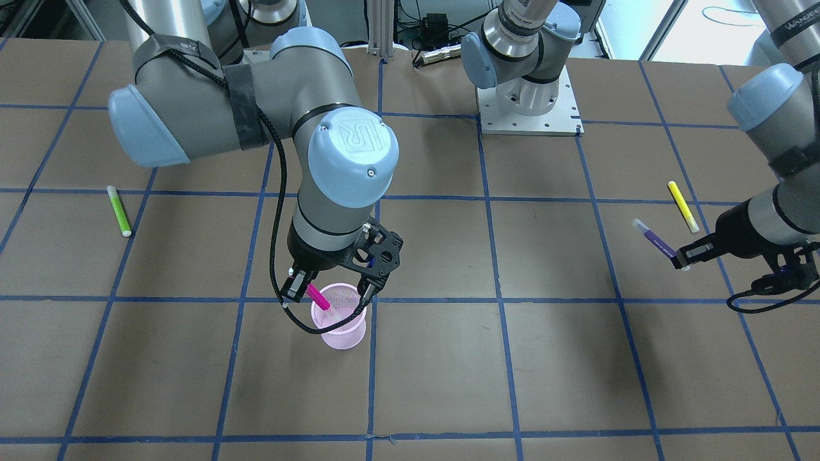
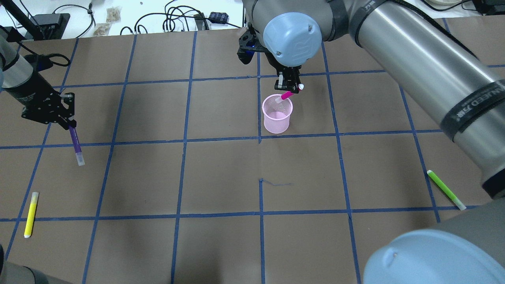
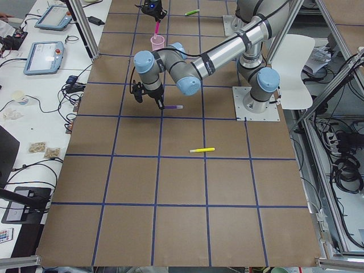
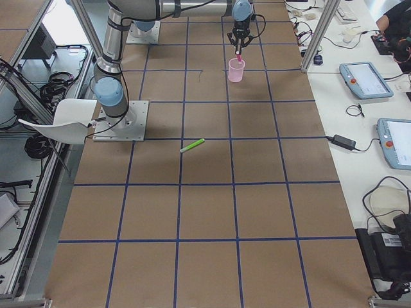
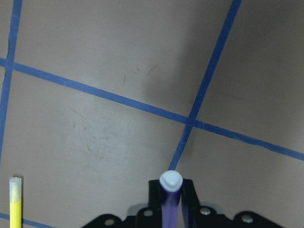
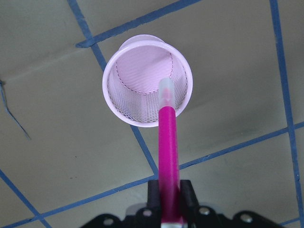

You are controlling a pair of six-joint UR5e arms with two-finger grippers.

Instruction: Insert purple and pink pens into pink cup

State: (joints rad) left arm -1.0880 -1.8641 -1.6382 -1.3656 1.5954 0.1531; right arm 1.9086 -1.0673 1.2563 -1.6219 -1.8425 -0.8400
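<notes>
Right tool (image 2: 290, 89) clamps pink pen (image 6: 167, 137), tip at pink cup (image 6: 128, 107) mouth, near rim. Pen leans; might catch rim, knock cup over. Left tool (image 2: 68, 124) clamps purple pen (image 2: 75, 146), well apart.

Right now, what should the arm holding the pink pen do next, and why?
Probably lower it a little before letting go. The right gripper holds the pink pen tilted, its pale tip just over the pink cup's mouth, close to the rim, so dropping it from here might let it tip out.
</notes>
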